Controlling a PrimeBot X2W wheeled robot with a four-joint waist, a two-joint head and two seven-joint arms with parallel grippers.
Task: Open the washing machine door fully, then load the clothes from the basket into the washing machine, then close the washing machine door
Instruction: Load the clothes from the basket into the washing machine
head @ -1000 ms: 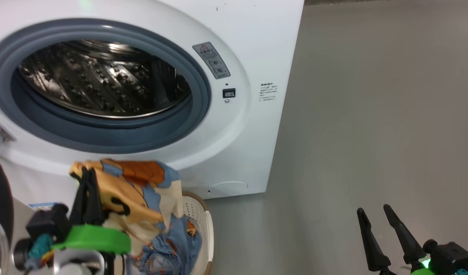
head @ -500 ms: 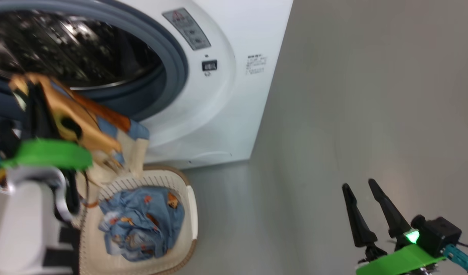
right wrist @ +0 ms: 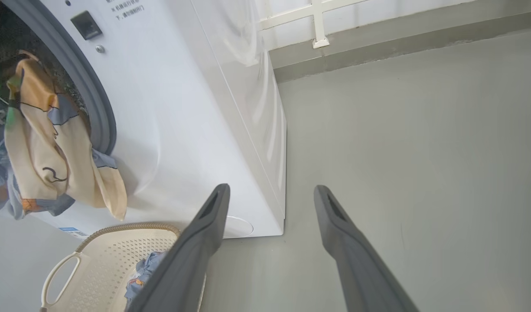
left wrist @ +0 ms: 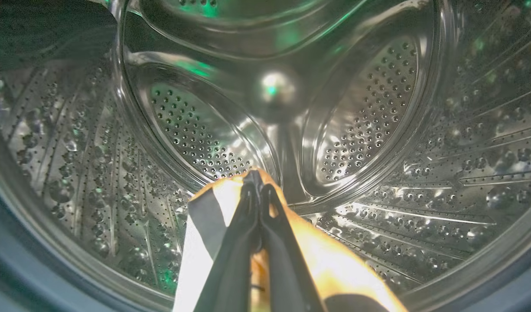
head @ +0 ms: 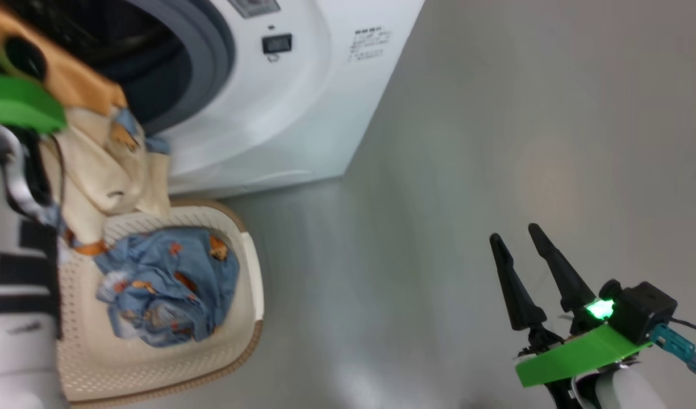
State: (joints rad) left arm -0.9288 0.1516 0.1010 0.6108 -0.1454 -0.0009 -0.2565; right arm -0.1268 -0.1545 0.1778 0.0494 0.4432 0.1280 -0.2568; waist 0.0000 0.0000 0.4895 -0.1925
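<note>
The left gripper (left wrist: pixel 254 178) is pinched fully together on the tan cloth (left wrist: pixel 334 268) — its two dark fingers (left wrist: pixel 230 260) meet at the tips with the fabric caught between them. In the left wrist view the tips stand inside the mouth of the washer (head: pixel 279 113), pointing at the steel drum (left wrist: pixel 196 130), with the grey gasket (head: pixel 211 62) ringing the edge of the view. The mouth stands open.

From the grip the cloth hangs down over the gasket's lower lip and the white front of the washer. Its loose end dangles near the back rim of the basket (head: pixel 251 284); whether it touches the rim I cannot tell.

The basket sits on the floor (head: pixel 467 142), just beside the foot of the washer, below the mouth. The blue garment (head: pixel 166 284) lies crumpled in it, toward the back.

The right gripper (head: pixel 513 233) hangs well apart from the washer and the basket, out over bare floor — its fingers are spread wide, with nothing between them and nothing touched.
</note>
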